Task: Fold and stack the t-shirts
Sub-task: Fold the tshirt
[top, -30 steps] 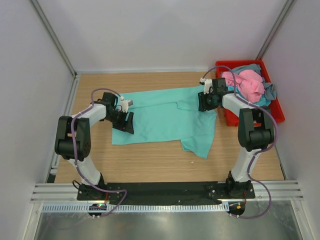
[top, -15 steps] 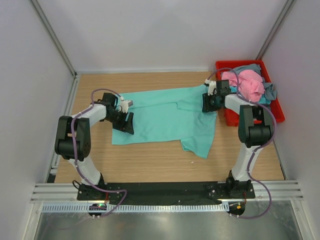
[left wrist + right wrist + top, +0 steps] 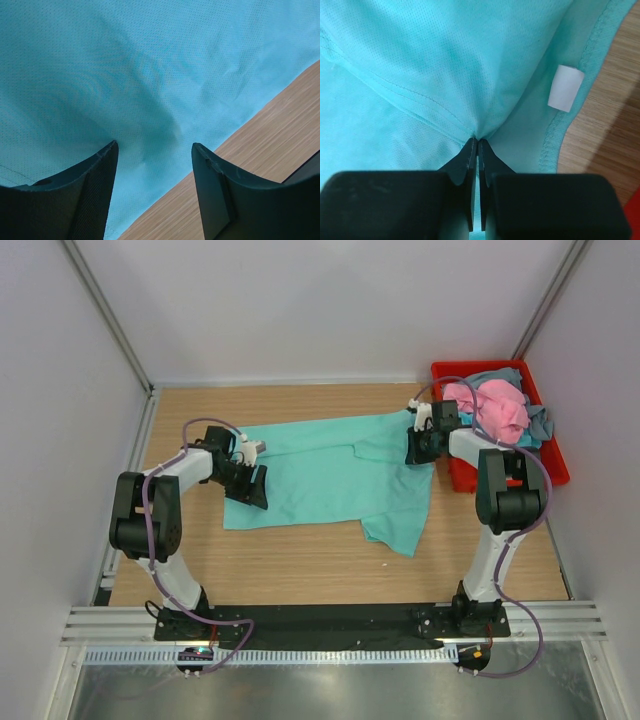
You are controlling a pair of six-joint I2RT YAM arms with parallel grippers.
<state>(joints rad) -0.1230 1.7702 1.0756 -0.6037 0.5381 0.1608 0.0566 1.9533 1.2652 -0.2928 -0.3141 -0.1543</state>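
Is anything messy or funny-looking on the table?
Yes. The teal shirt lies crooked and wrinkled, with one part flopped toward the near edge. In the red bin, the pink shirt sits on a jumbled heap, not folded. The right gripper is shut on the teal shirt; the left gripper is open over it.

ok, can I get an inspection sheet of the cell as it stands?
Surface: wooden table, no damage seen.
Job's things: teal t-shirt partly folded, one sleeve toward the near edge; pink shirt and grey-blue shirt heaped unfolded in the red bin.
Clutter: nothing seen.
Grippers: left end effector open over the teal t-shirt's left edge; right end effector shut on a fold near the collar, beside the white label.
Cables: purple cables loop along both arms.
Surroundings: white walls, aluminium frame posts.
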